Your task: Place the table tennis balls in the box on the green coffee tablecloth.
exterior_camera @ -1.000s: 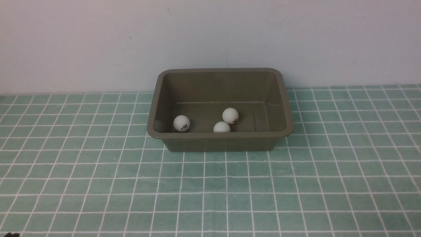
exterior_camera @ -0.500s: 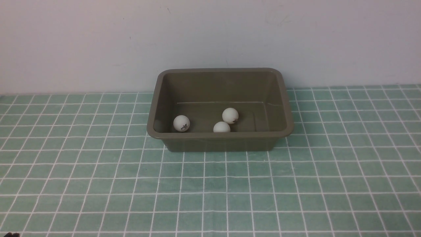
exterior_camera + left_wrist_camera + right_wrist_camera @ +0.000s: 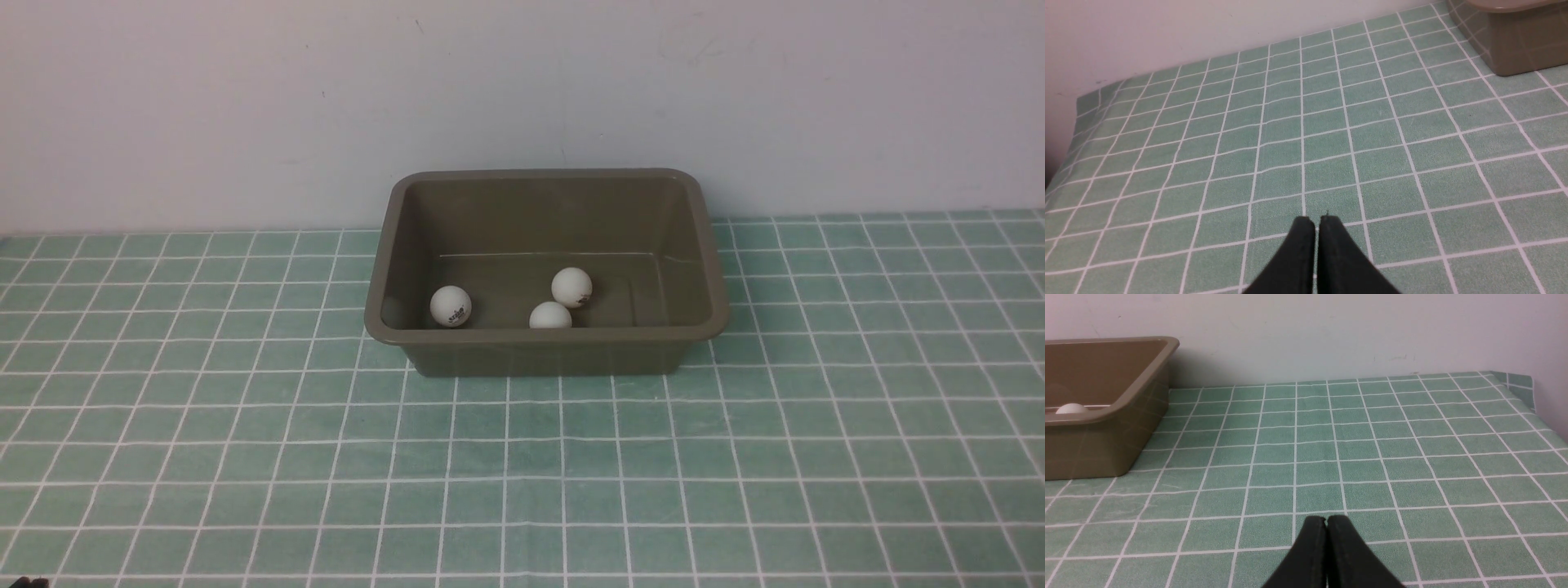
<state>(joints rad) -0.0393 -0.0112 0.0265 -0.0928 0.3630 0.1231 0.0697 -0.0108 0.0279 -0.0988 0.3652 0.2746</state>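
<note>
The olive-brown box [image 3: 545, 339] stands on the green coffee tablecloth [image 3: 245, 457] near the back wall. Three white table tennis balls lie on its floor: one at the left [image 3: 451, 306], one in the middle by the near wall [image 3: 550, 316], one just behind it [image 3: 571, 287]. No arm shows in the front view. In the left wrist view my left gripper [image 3: 1317, 220] is shut and empty over bare cloth, the box corner [image 3: 1515, 49] far off. My right gripper [image 3: 1326, 520] is likewise shut and empty, with the box [image 3: 1106, 445] and one ball [image 3: 1072, 408] off to one side.
A pale wall rises right behind the box. The cloth folds down over the table's edge [image 3: 1081, 118] in the left wrist view and ends at a corner [image 3: 1521, 386] in the right wrist view.
</note>
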